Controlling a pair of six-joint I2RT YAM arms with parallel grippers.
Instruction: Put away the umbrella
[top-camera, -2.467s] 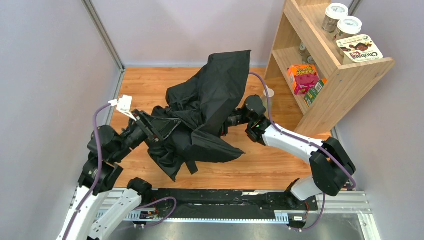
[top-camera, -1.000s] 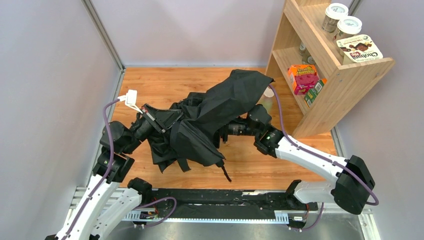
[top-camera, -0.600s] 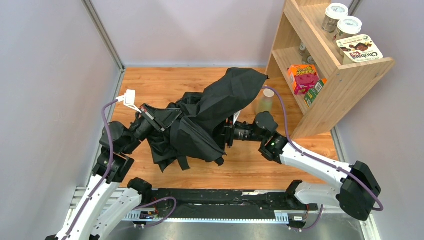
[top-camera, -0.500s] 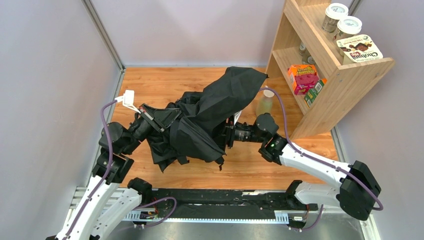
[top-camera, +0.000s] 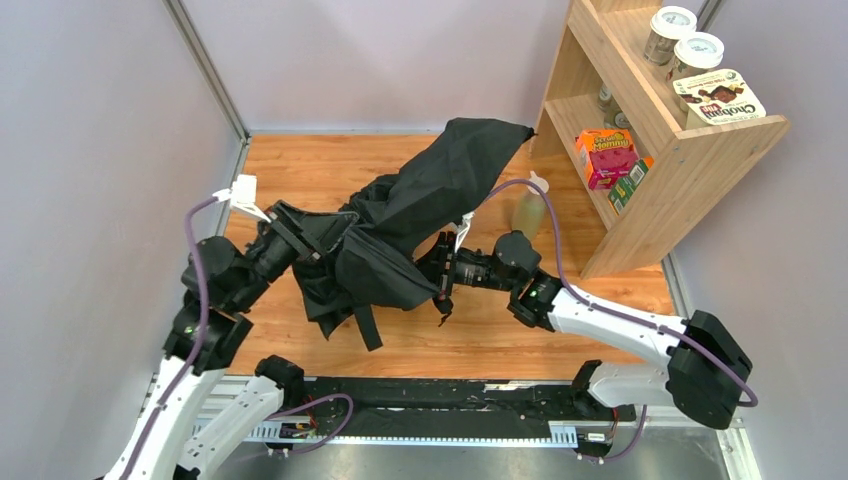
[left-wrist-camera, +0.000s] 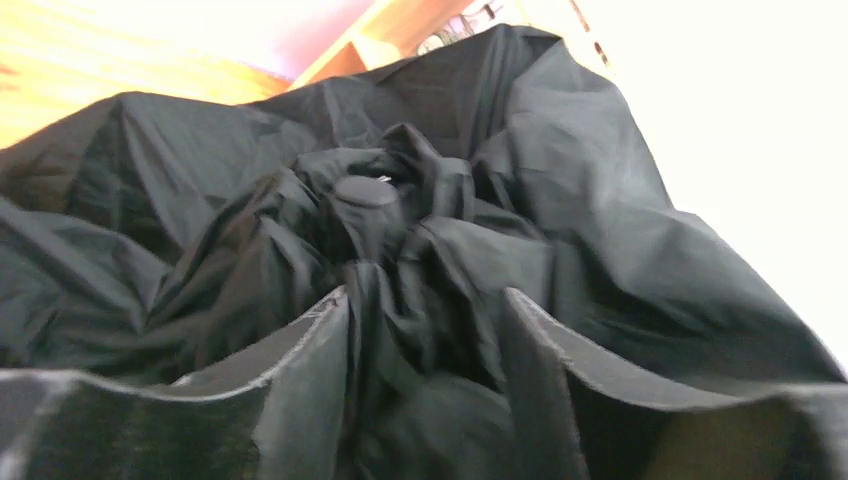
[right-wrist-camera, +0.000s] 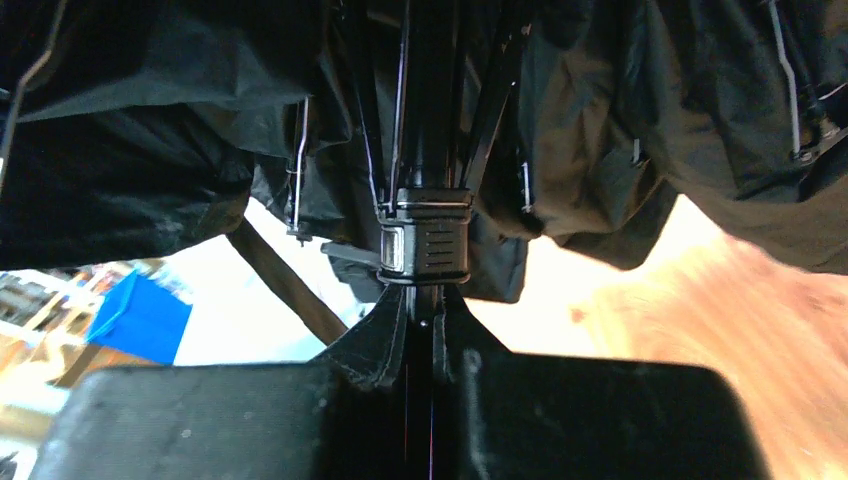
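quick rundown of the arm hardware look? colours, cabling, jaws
Both arms have white links and black joint housings. A purple cable runs along the left arm to a white connector; another purple cable loops over the right arm, which has a small green light near its wrist. The left gripper and right gripper have black, tapered jaws.

We see the umbrella mid-table, betw. the two arms, its canopy reaching back toward the far wall. Left gripper sits at its left side, right gripper at its right, under the fabric. A bottle stands just right of the canopy, w/ the shelf unit further right, boxes on its lower shelf.
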